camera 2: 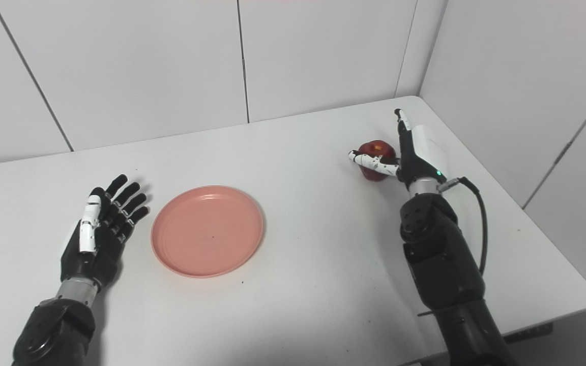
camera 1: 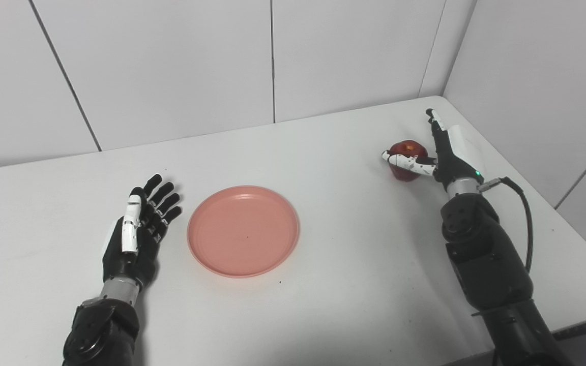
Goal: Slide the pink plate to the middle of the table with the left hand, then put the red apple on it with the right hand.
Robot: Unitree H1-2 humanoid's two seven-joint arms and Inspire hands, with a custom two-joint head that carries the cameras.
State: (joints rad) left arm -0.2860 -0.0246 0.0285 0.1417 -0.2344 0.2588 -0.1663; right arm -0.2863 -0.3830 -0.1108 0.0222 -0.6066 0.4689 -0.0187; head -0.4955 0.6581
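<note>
The pink plate point(camera 1: 243, 230) lies empty on the white table point(camera 1: 333, 284), a little left of the middle. My left hand point(camera 1: 139, 229) is open, fingers spread, just left of the plate and apart from it. The red apple point(camera 1: 408, 159) stands upright at the far right of the table. My right hand point(camera 1: 443, 152) is open right beside the apple, its thumb across the apple's front and its fingers straight up behind it, not closed on it. The apple point(camera 2: 376, 158) and the right hand point(camera 2: 412, 152) also show in the right eye view.
White wall panels point(camera 1: 272, 61) stand close behind the table and along its right side. The table's right edge point(camera 1: 567, 223) runs near my right forearm. A black cable point(camera 1: 524, 213) loops from the right wrist.
</note>
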